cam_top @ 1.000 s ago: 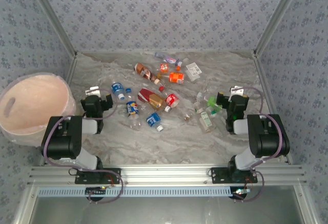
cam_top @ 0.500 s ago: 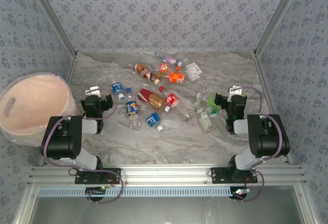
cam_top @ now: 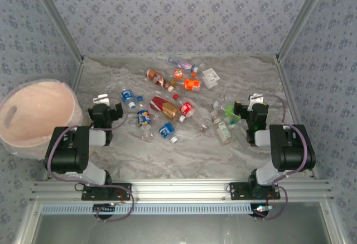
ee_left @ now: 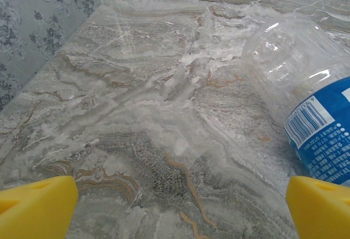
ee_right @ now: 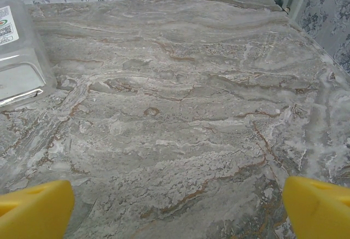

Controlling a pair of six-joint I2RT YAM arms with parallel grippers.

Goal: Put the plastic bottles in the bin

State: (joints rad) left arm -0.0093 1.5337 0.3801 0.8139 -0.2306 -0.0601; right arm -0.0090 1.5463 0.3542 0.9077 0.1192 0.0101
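Small, crushed, clear plastic bottles (cam_top: 162, 105) with coloured labels were seen lying on their sides at the table's (cam_top: 184, 154) middle, pointed every way. The pale bin (cam_top: 39, 115) was placed left. The left gripper (ee_left: 180, 209) and right gripper (ee_right: 176, 209) were spread apart.

Bright, even light; soft shadows.

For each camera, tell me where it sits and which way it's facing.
Top external: above and behind the arms, looking down on the table, bottles and bin; both arms show.
Left wrist: low over the table, facing its far left corner; yellow fingertips at the bottom corners.
Right wrist: low, facing the far right corner; yellow fingertips likewise.
Shared: the blue-label bottle at the left wrist view's right is likely the one beside the left gripper from above.
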